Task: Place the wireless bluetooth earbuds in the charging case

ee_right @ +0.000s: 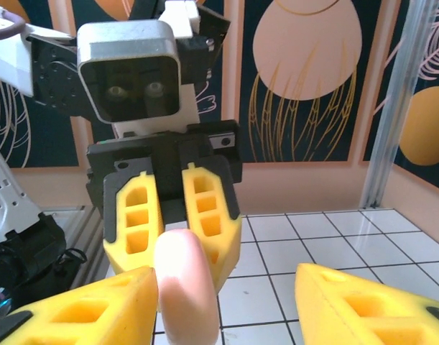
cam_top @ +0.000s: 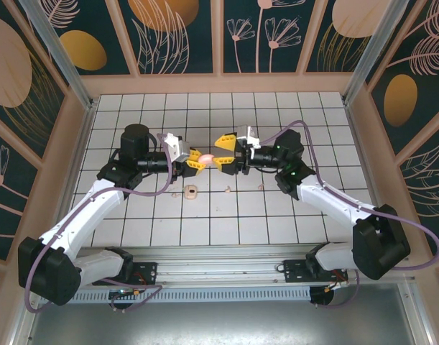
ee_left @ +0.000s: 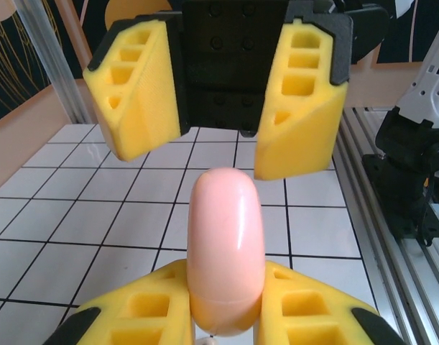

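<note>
The smooth pink round charging case hangs edge-on above the tiles, with my left gripper shut on its lower end. My right gripper faces it, open, its yellow fingers spread wide. The case's free end lies between those fingers, close against one of them. A cream thing with a dark centre lies on the tiles below the grippers. Two tiny pale earbuds lie near it, one to its left and one to its right.
A third small pale speck lies on the tiles under the right arm. Patterned walls with wooden trim enclose the white tiled floor. A metal rail runs along the near edge.
</note>
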Motion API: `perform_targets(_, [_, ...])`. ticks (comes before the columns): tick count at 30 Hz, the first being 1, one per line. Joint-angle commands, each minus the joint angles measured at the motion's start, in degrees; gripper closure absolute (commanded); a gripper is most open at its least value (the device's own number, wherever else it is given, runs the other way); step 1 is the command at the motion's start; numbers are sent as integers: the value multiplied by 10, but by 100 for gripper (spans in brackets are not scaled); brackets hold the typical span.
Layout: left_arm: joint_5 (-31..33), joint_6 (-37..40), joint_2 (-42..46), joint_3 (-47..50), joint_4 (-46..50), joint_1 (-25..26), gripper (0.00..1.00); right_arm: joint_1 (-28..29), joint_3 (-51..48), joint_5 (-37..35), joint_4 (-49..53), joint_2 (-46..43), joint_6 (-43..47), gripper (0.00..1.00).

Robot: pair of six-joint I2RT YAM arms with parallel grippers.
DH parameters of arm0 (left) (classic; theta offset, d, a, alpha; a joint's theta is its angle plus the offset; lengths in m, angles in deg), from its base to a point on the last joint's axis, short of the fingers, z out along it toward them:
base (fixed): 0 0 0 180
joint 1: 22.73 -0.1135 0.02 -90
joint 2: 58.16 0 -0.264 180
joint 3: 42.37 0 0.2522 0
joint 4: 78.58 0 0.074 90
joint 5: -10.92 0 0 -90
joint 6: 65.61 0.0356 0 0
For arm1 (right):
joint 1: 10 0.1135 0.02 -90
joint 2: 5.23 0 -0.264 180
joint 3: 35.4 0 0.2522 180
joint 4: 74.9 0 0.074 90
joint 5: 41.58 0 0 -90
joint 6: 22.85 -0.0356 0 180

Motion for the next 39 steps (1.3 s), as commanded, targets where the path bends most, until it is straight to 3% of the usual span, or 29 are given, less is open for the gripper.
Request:
perform_targets(1, [3, 26, 0, -10, 21, 3, 82, -7, 5, -18, -28, -2, -17, 47])
perform_targets(10, [-1, 14, -2, -14, 13, 3, 81, 12, 41, 65, 64, 10, 37, 44])
perform_targets(21, [-9, 10, -2, -17, 11, 3, 81, 19, 73, 50, 95, 45, 58, 44])
perform_targets(39, [-11, 11, 1, -14, 12, 2, 81, -9, 55, -21, 11, 41, -17, 45])
